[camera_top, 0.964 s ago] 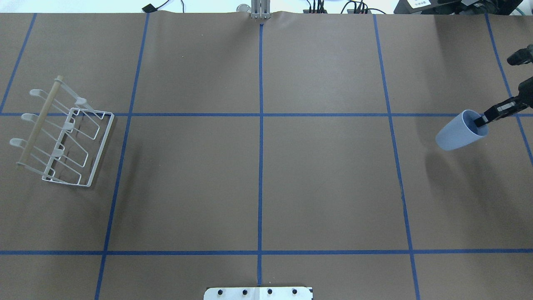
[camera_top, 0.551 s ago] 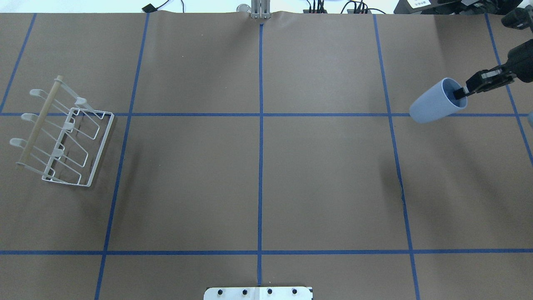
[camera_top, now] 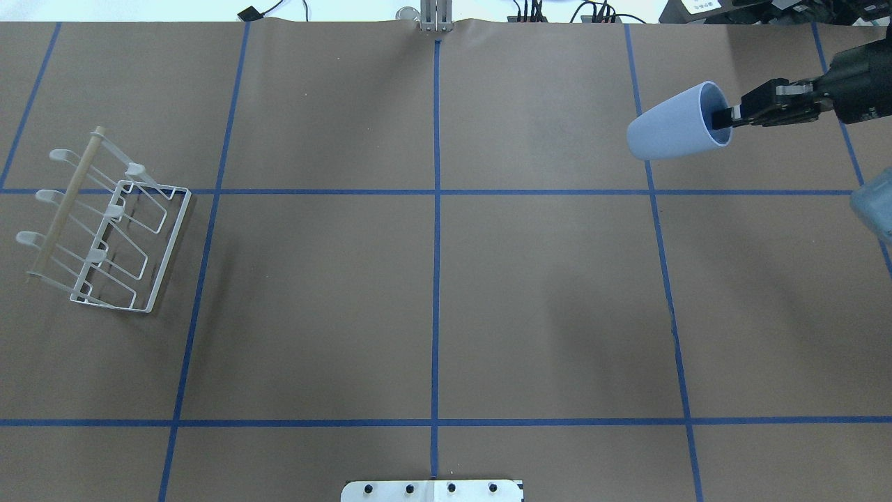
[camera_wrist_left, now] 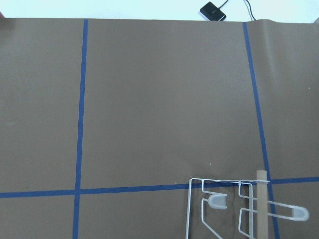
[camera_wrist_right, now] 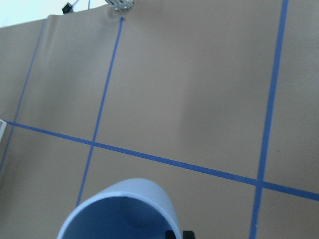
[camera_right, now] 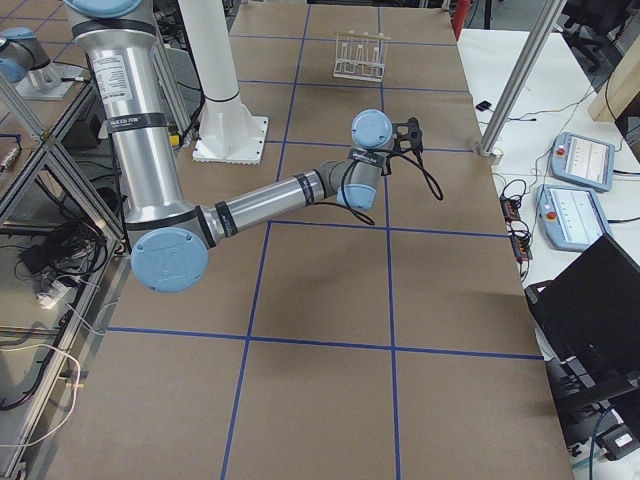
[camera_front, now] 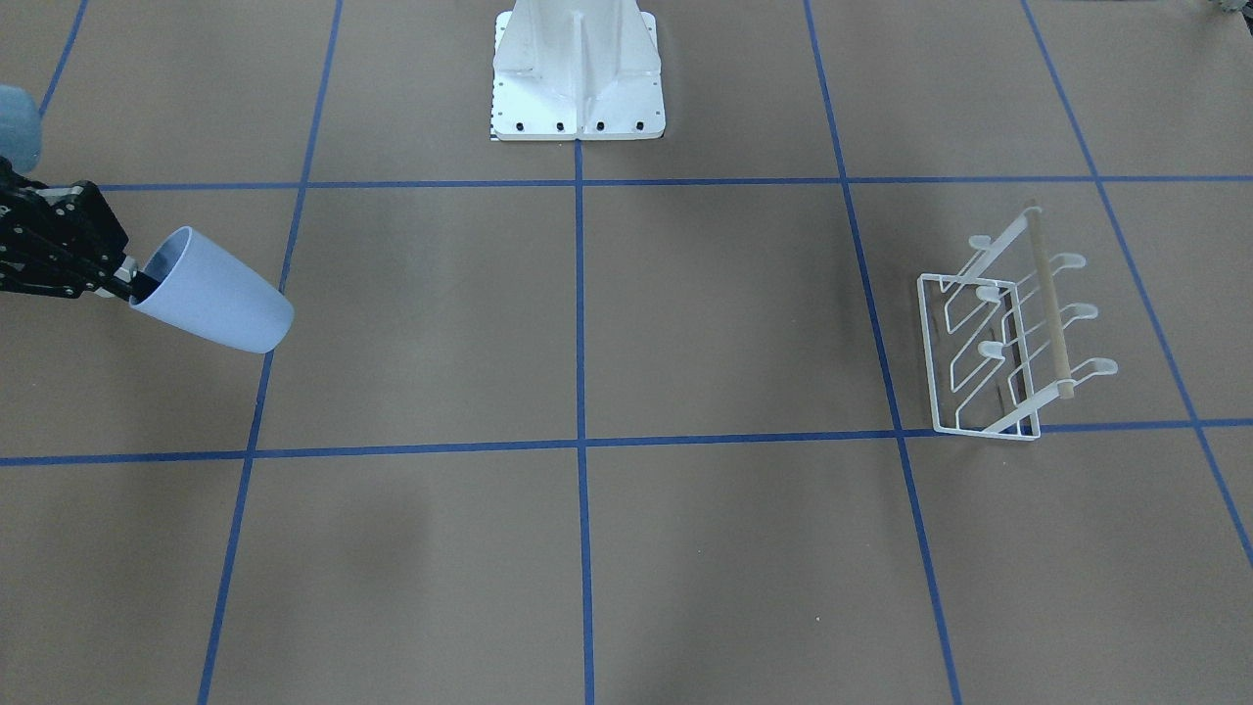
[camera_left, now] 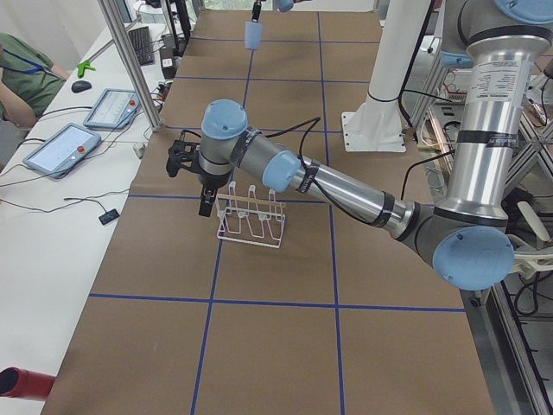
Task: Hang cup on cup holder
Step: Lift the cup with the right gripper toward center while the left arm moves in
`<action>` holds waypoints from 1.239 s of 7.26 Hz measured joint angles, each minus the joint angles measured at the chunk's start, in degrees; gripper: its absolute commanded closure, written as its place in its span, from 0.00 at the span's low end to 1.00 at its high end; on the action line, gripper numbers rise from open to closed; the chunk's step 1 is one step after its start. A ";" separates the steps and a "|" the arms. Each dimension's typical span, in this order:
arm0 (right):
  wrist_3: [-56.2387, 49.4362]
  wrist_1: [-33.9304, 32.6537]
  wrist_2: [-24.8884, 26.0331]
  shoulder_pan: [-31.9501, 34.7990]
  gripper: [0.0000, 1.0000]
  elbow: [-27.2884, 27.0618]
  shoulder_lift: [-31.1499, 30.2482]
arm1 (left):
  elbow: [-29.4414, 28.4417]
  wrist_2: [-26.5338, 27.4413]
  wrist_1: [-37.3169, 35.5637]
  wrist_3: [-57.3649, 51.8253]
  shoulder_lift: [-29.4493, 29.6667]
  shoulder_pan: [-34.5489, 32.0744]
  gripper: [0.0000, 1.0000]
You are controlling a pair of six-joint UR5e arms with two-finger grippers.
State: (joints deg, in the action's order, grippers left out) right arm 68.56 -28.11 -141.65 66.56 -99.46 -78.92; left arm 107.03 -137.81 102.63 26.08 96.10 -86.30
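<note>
Right pincer (camera_top: pixel 727 117) clamps the sideways cup (camera_top: pixel 669 132) by its rim; left pincer (camera_left: pixel 204 209), open.

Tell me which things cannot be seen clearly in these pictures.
The left jaws: seen only in the exterior left view, small there, but open.
The cup holder: left wrist view, bottom edge cuts off its lower part.
The cup: right wrist view, bottom edge cuts it off; right jaws barely show there.

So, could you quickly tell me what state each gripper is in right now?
Left gripper: seen only from the side view, and it is open.
Right gripper: shut on the rim of the cup, holding it off the table.
</note>
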 measured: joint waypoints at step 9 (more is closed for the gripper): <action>20.29 41.70 41.60 -34.07 1.00 0.31 0.81 | 0.40 0.57 40.61 63.37 13.88 21.94 0.02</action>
State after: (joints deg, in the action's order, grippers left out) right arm 88.85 13.59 -100.05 32.49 -99.15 -78.11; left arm 107.43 -137.24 143.24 89.45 109.99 -64.36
